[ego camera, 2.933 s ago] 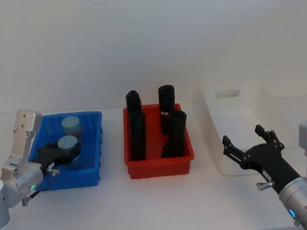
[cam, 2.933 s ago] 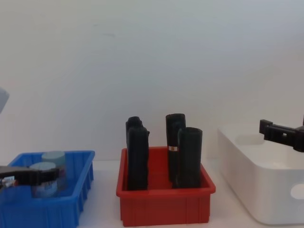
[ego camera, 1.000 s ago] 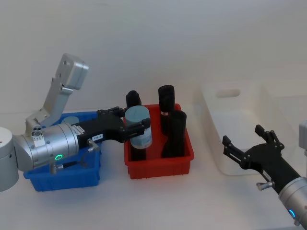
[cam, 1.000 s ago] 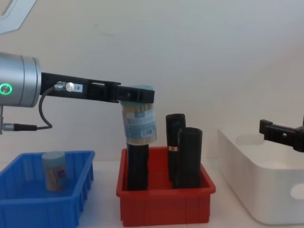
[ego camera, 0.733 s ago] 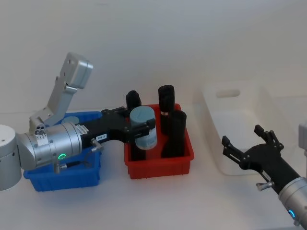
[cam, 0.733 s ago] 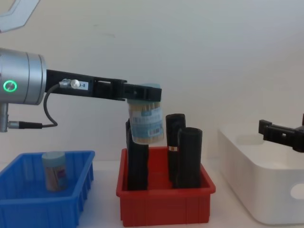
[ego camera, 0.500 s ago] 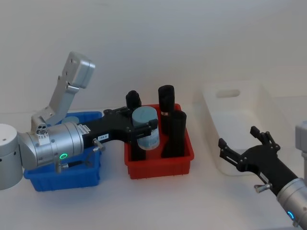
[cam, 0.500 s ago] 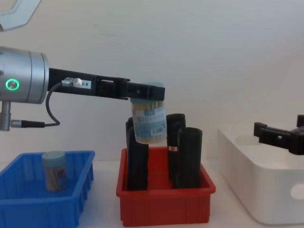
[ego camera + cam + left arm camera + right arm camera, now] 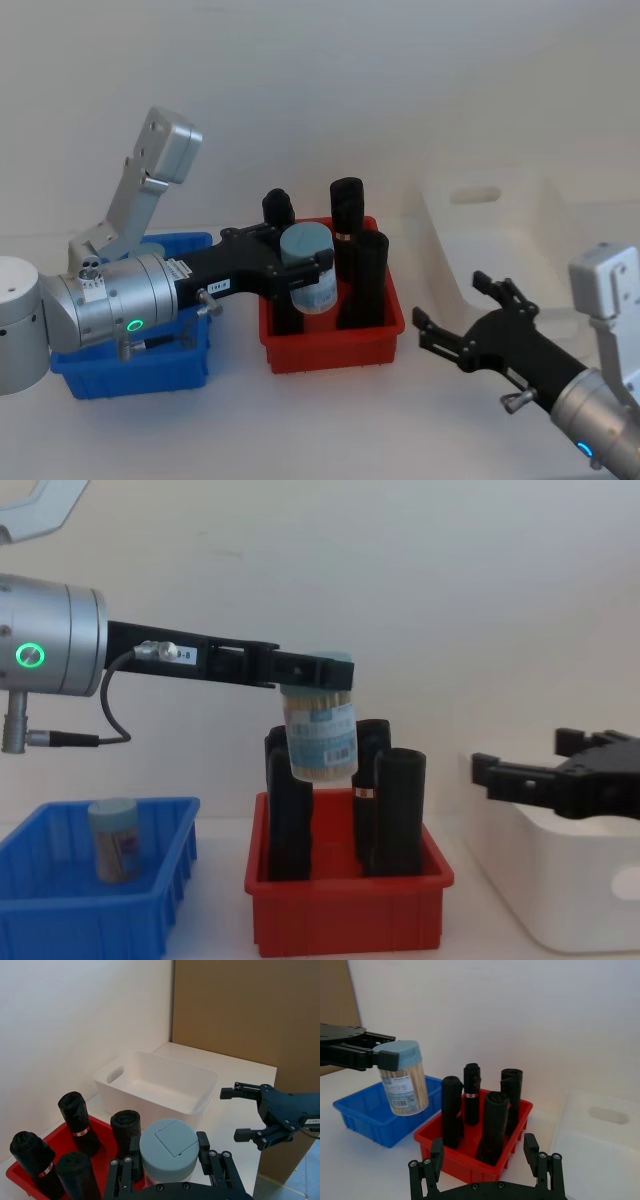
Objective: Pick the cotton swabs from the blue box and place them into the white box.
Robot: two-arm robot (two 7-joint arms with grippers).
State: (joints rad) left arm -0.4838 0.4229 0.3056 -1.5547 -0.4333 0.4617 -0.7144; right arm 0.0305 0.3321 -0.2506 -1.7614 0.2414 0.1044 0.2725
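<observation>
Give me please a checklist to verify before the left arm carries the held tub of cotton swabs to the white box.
1. Grip: left end effector shut on the held tub at its lid: ok.
2. Held tub clears the black cylinders in the red bin: cannot tell.
3. White box has room inside: ok.
4. Path free: right end effector, open, hovers near the white box's front corner: cannot tell.
5. Second tub upright in the blue box: ok.

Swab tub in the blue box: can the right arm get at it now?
Probably not. The open right tool sits by the white box; the red bin's tall black rolls and the left tool, holding another tub above them, lie between it and that tub.
</observation>
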